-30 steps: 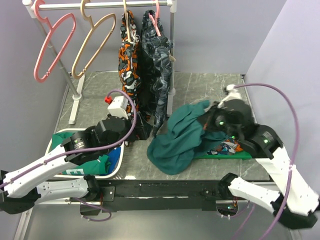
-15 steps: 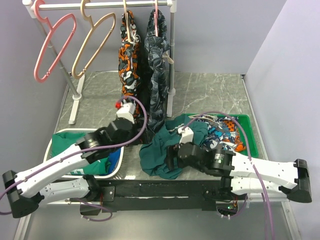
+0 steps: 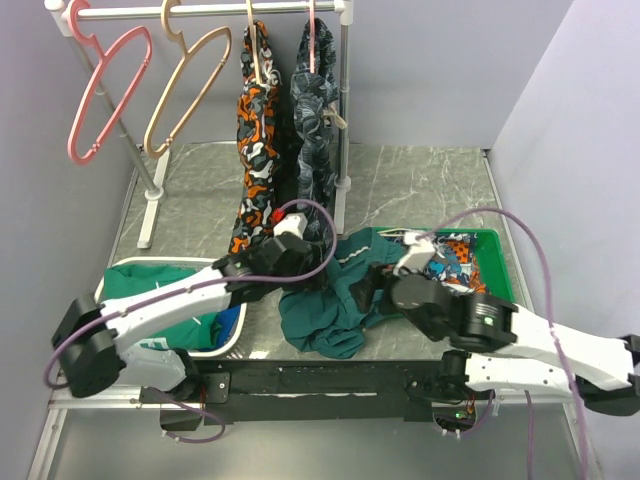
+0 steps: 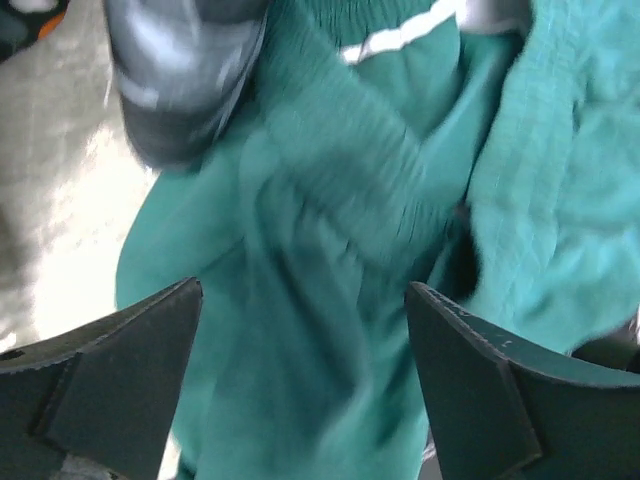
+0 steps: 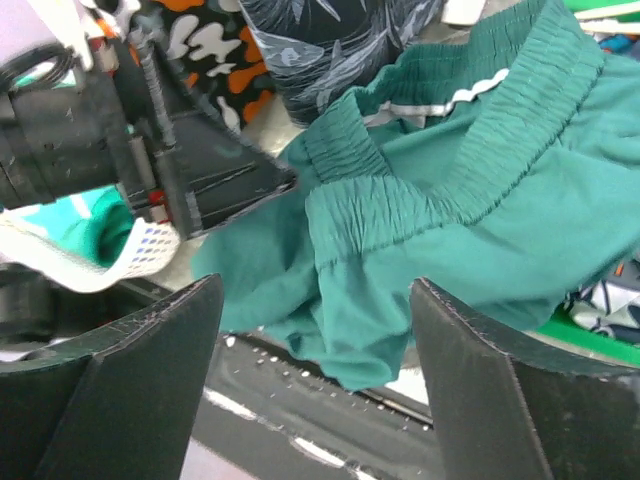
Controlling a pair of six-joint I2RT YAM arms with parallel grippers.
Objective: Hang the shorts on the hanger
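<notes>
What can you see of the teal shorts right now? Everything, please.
The shorts are plain dark teal-green, soft knit-looking cloth with a gathered elastic waistband and a thin white strip inside it. They lie in a crumpled heap near the front edge of the table, their right part draped over the left end of the green tray. The left gripper and right gripper hang open right over the cloth; neither grips it, and whether a finger touches it I cannot tell.
</notes>
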